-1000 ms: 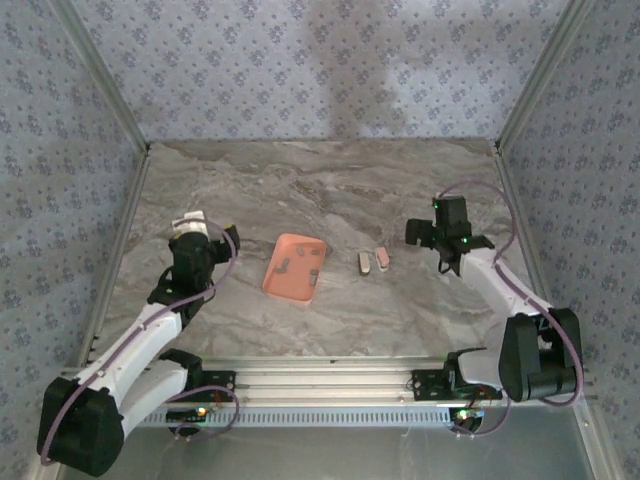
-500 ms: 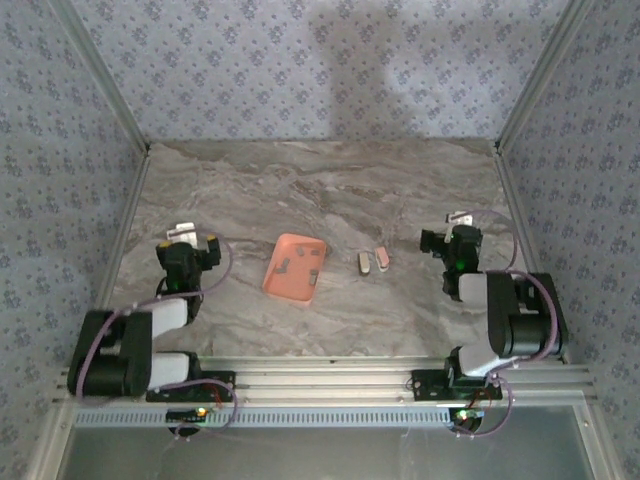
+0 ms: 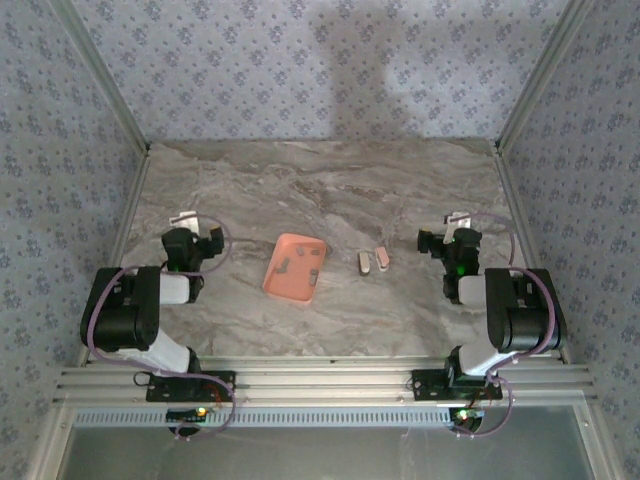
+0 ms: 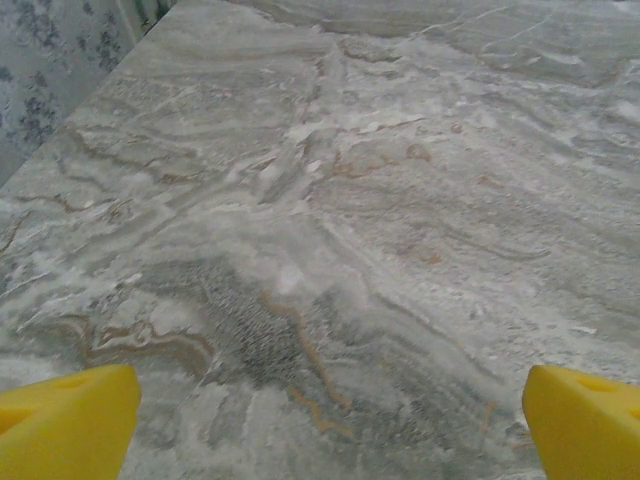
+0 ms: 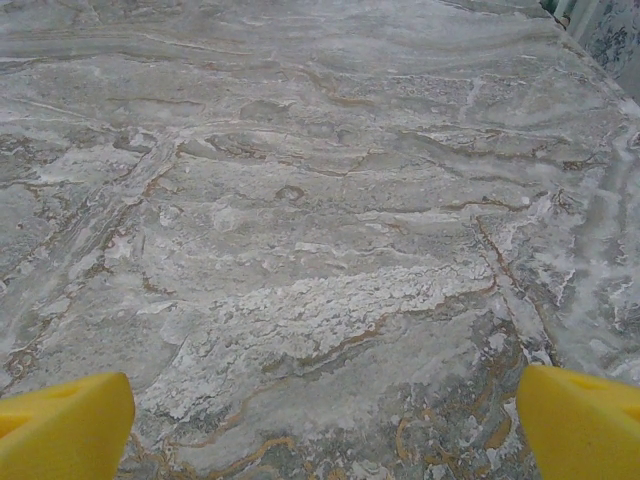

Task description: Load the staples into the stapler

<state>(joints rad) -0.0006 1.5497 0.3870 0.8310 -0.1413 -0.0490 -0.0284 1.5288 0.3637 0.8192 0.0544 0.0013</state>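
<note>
The small pale pink and white stapler lies on the marble table right of centre, showing as two short pieces side by side. The staples are tiny dark bits inside the salmon-orange tray to its left. My left gripper hangs at the left side, well clear of the tray, with its arm folded back over its base. My right gripper sits right of the stapler, apart from it. In each wrist view the left gripper and the right gripper stand open, with bare marble between the yellow fingertips.
Patterned walls with metal corner posts close in the table on three sides. A metal rail runs along the near edge between the arm bases. Bare marble stretches behind the tray and stapler.
Both arms have folded back over their bases, pulling the grippers slightly toward the sides. Tray, staples and stapler have not moved. Both grippers stay open.
</note>
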